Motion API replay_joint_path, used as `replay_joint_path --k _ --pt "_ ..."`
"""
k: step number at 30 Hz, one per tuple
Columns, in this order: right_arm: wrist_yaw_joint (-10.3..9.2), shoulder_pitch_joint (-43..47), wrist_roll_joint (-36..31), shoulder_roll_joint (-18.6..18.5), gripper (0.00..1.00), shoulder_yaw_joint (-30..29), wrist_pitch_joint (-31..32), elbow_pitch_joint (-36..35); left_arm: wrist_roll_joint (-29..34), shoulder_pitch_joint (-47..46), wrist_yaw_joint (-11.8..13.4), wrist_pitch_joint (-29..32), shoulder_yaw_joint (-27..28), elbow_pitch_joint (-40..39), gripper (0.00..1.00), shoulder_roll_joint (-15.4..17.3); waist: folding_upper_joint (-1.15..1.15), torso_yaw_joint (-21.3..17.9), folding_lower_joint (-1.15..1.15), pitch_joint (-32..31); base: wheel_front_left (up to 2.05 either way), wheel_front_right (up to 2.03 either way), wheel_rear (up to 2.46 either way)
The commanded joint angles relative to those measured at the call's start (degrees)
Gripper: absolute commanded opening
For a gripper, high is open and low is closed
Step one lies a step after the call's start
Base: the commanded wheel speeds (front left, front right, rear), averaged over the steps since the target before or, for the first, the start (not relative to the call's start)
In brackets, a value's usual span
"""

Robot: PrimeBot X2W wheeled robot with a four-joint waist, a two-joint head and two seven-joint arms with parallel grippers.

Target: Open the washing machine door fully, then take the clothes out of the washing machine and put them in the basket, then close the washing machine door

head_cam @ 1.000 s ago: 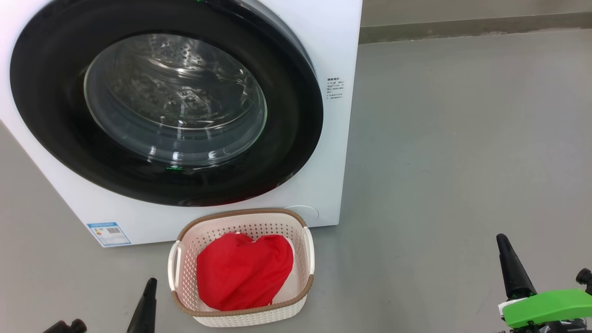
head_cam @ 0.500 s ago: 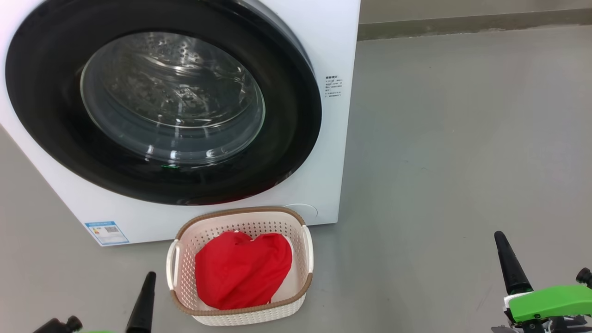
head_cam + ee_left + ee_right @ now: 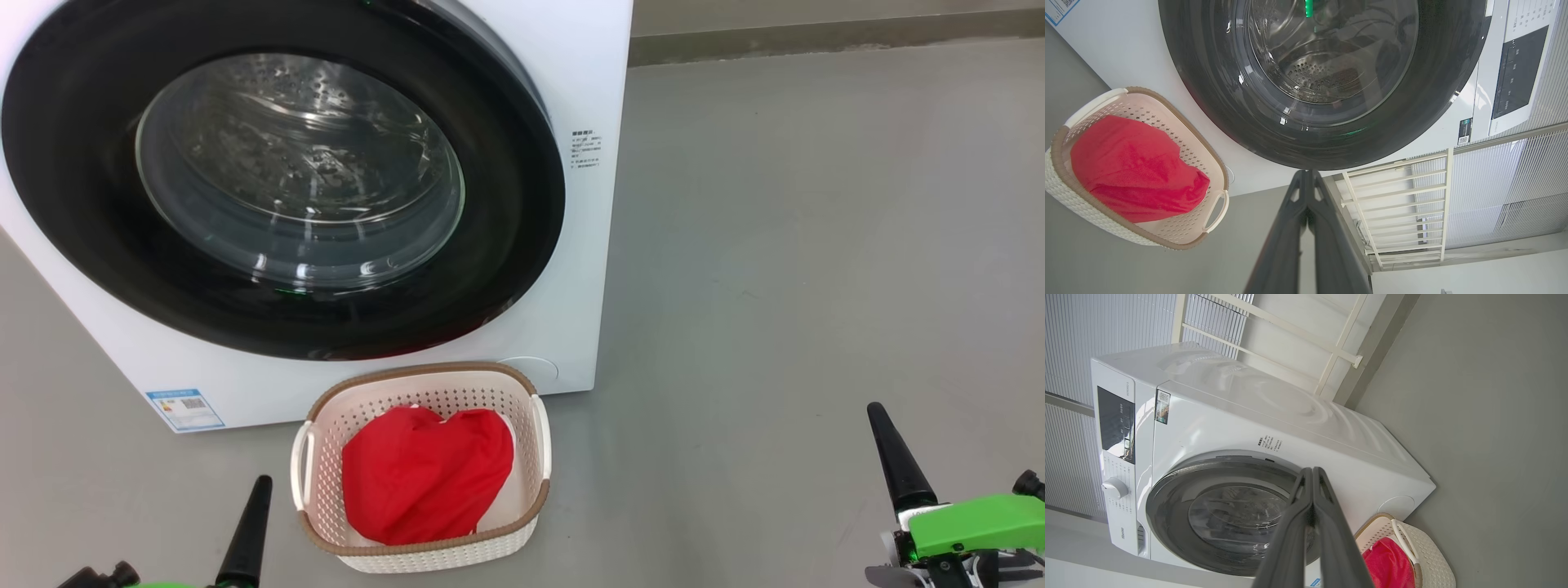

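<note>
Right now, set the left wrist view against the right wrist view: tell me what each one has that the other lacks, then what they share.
Left wrist view adds the left claw, shut, and the whole basket with both handles. Right wrist view adds the right claw, shut, the dial and the washer's side. Shared: the closed door, red clothes in the basket, control panel.
</note>
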Motion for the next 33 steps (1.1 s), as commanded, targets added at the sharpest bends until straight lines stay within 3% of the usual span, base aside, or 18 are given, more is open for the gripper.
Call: replay_joint_path --k 1,24,33 --pt "-0.03 -3.4 1.62 -0.42 0.0 0.61 0.43 -1.27 -1.17 -2.99 -0.33 0.47 1.78 -1.63 0.0 0.49 0.0 -0.01 0.0 0.02 0.0 0.0 0.0" --pt "-0.04 -5.55 15.61 -0.26 0.0 0.65 4.3 0.02 -15.6 -4.37 -0.41 4.25 3.27 -1.91 0.0 0.1 0.0 -0.43 0.0 0.68 0.0 0.0 0.0" --pt "-0.04 -5.58 15.85 -0.26 0.0 0.65 4.36 0.04 -15.83 -4.4 -0.41 4.31 3.29 -1.92 0.0 0.09 0.0 -0.44 0.0 0.69 0.0 0.0 0.0"
